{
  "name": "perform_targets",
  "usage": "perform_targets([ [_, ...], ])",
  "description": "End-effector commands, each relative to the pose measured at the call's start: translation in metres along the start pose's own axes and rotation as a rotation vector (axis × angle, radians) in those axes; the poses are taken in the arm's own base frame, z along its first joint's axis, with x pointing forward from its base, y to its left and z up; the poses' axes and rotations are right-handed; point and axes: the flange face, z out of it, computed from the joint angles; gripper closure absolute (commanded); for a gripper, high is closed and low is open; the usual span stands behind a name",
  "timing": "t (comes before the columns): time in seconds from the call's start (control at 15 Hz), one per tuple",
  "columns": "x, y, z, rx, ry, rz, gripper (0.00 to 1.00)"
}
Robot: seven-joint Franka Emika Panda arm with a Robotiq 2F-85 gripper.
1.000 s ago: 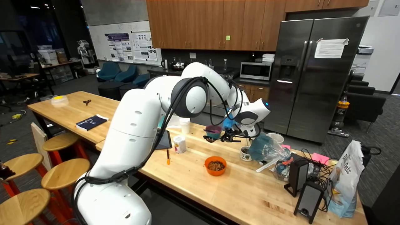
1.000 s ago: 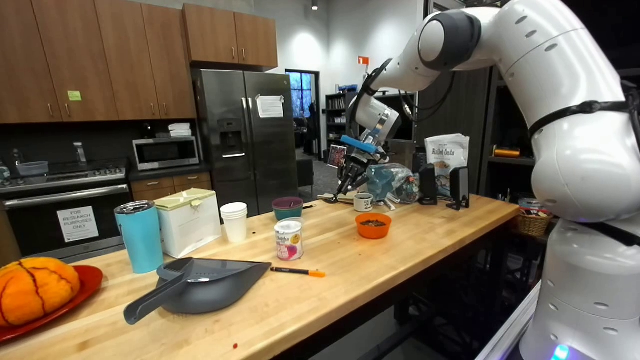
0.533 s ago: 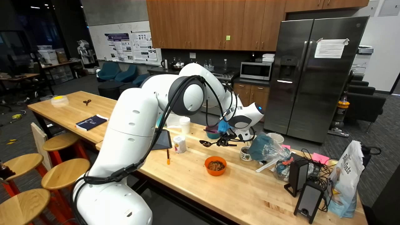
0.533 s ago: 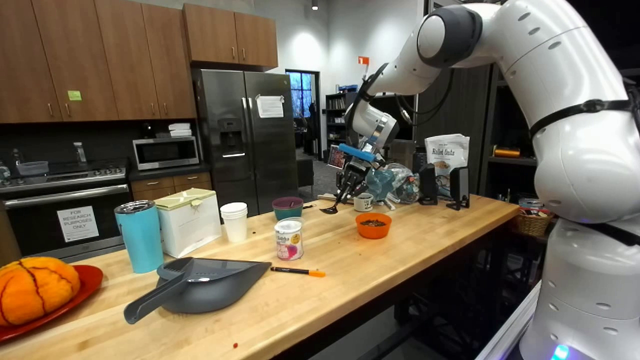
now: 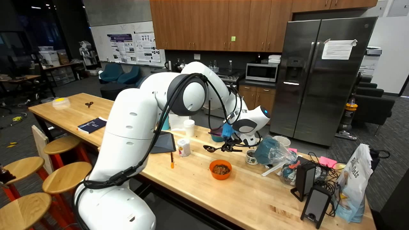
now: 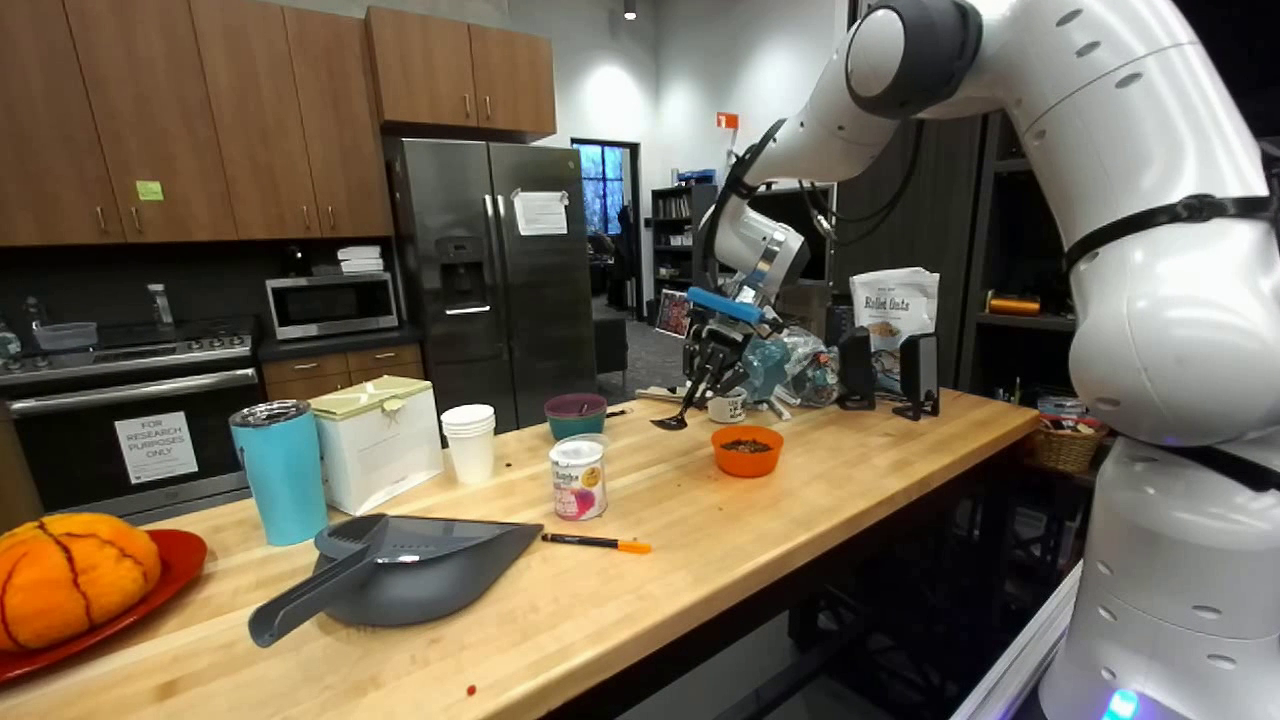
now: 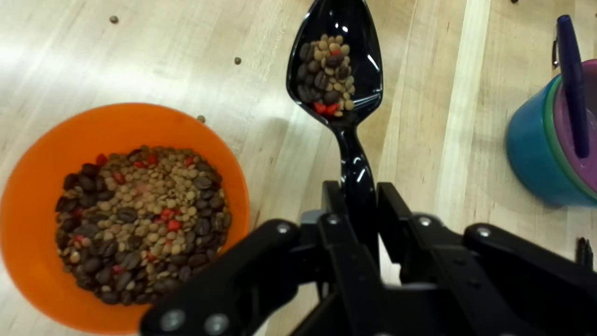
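Observation:
My gripper [image 7: 358, 190] is shut on the handle of a black spoon [image 7: 364, 53], which points away from the fingers. Brown lentils, dark beans and a few red bits [image 7: 326, 77] lie in the spoon's bowl. To the left of it in the wrist view is an orange bowl [image 7: 28, 224] holding the same mix. Both exterior views show the spoon [image 5: 210, 149] held above the table, on the far side of the orange bowl [image 6: 748, 465]. A teal cup with a purple inside [image 7: 529, 149] and a purple handle sticking out stands to the right in the wrist view.
A white mug [image 5: 251, 159] stands close by the gripper, with plastic bags [image 5: 271, 151], speakers [image 5: 305, 179] and an oats bag [image 5: 353, 182] beyond. A white canister [image 6: 578, 485], paper cups [image 6: 468, 445], an orange-tipped pen [image 6: 600, 543] and a dustpan [image 6: 430, 570] are also on the table.
The gripper with the spoon has come lower and a little nearer the orange bowl. Most of this happened in the first half second; the grip on the spoon is unchanged.

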Motion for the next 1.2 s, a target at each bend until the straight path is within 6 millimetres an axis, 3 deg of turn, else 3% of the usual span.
perform_targets([
  [0.0, -0.002, 0.028, -0.033, 0.025, 0.022, 0.011, 0.94],
  [0.53, -0.005, 0.058, -0.097, 0.115, 0.057, 0.026, 0.94],
  [0.8, -0.007, 0.067, -0.108, 0.137, 0.062, 0.041, 0.94],
  [1.13, -0.008, 0.080, -0.106, 0.155, 0.084, 0.034, 0.94],
])
